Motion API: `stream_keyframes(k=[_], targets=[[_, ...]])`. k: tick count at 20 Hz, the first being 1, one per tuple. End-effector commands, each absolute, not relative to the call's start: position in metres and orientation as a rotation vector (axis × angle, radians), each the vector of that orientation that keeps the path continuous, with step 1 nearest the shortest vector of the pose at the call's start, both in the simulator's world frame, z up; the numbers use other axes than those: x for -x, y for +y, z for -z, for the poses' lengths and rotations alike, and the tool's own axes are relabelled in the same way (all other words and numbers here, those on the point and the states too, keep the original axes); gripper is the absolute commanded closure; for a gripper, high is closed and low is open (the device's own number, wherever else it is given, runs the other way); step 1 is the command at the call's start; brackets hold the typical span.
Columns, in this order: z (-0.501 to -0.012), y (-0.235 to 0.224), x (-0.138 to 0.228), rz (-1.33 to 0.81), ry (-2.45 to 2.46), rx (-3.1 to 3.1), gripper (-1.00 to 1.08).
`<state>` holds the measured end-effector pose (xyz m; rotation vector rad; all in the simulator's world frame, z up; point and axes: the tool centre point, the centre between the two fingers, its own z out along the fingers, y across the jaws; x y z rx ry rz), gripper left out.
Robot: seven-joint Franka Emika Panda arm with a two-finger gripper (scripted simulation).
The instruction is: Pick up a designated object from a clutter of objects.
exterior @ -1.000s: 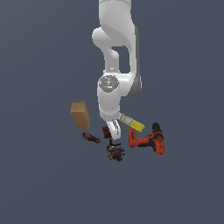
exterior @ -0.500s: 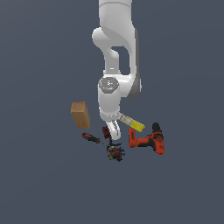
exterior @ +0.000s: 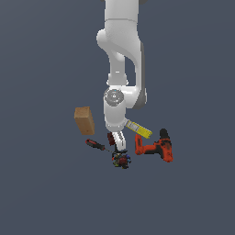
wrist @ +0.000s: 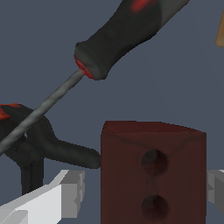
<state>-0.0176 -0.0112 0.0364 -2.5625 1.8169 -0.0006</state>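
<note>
End effector (wrist: 144, 192) spread around dark red block (wrist: 153, 173); screwdriver (wrist: 94, 52) and clamp (exterior: 121, 159) crowd beside.

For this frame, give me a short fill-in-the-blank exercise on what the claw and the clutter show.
1. In the wrist view, the dark red block shows ___ round holes in the face toward the camera.
2. The block sits ___ the claw's two fingers.
3. The screwdriver has a black and ___ handle.
4. In the exterior view, the tan box lies on the arm's ___ side.

Missing words: two; between; red; left
</note>
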Motion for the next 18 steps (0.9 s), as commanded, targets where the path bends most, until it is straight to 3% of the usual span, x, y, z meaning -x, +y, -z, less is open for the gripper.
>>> stream_keyframes(k=[1,4,5,18], targets=[[-0.0292,-0.011,0.0177,0.0,1.817,2.563,-0.92],[-0.0269,-0.0109,0.0175,0.0,1.817,2.563,-0.92],[-0.0269,-0.0109,0.0175,0.0,1.817,2.563,1.08],[-0.0302,-0.0099,0.0169,0.002,1.816,2.561,1.08]])
